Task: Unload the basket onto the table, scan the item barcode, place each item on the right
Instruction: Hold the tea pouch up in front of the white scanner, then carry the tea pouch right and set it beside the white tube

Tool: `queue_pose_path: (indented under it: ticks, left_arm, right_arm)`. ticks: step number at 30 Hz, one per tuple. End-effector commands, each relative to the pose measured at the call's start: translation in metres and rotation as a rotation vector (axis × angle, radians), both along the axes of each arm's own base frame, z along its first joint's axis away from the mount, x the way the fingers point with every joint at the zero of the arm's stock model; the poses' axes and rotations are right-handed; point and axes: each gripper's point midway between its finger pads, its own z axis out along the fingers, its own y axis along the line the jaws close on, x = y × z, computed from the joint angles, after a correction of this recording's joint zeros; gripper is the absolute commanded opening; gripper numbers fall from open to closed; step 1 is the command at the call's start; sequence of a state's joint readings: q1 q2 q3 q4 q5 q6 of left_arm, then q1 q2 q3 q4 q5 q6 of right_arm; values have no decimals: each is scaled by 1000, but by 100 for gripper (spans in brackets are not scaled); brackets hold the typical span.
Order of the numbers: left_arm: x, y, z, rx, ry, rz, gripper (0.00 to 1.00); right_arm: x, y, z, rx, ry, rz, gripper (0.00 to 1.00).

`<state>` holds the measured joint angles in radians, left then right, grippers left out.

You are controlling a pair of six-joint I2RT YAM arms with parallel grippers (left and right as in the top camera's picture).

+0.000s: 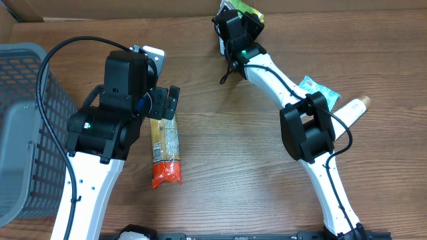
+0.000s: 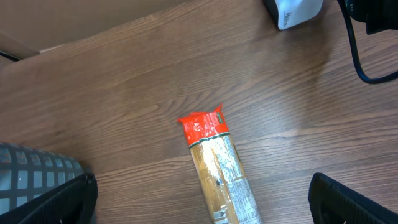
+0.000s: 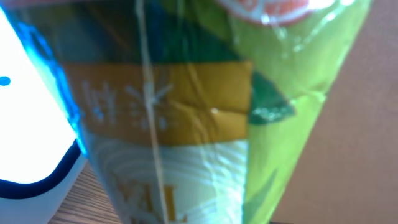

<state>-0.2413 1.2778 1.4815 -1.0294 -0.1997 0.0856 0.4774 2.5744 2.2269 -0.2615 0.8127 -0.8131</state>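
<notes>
Smooth, low-sheen wood-grain worktop (image 1: 227,153); long packet (image 1: 165,150) of clear glossy film with a red printed end; green packet (image 3: 280,74) of crinkled, shiny plastic film, seamed; basket (image 1: 27,133) of matt grey moulded plastic mesh; arm shell (image 1: 273,77) of smooth white plastic, its joint housing (image 1: 307,130) matt black.

green packet (image 3: 205,112): blurred, print unreadable
pasta packet (image 2: 219,169): cut off at 6 o'clock
basket (image 1: 27,133): cut off at 9 o'clock

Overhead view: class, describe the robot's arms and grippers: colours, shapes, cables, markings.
The left arm and right arm have white tubular links and black joint housings. A black cable loops along each. The left gripper and right gripper are black; a green light glows behind the right one.
</notes>
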Motion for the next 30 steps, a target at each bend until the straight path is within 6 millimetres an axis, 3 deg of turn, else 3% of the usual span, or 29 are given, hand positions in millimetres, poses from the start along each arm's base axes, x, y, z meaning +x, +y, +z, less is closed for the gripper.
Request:
queue_pose_path:
  ticks: [1, 9, 12, 15, 18, 21, 25, 29, 30]
  left_arm:
    - [1, 1, 2, 17, -5, -6, 100]
    - [2, 1, 2, 17, -6, -6, 100]
    - [2, 1, 2, 17, -6, -6, 99]
    - [2, 1, 2, 17, -6, -6, 100]
    - [2, 1, 2, 17, -6, -6, 100]
    - [2, 1, 2, 17, -6, -6, 100]
    - [2, 1, 2, 17, -6, -6, 100]
    - [2, 1, 2, 17, -6, -6, 100]
    - [2, 1, 2, 17, -6, -6, 100]
  right_arm:
    - [3, -4, 35, 17, -76, -31, 3]
    - [0, -3, 45, 31, -75, -24, 4]
    - [-7, 5, 57, 148, -60, 8, 3]
    - [-19, 13, 76, 269, -7, 69, 4]
    - [-34, 10, 109, 378, -9, 75, 4]
    - [-62, 12, 147, 521, 19, 94, 4]
    - [-118, 17, 189, 835, 116, 73, 4]
    - [-181, 16, 209, 1107, 298, 15, 4]
    - [-203, 8, 209, 1164, 374, -41, 4]
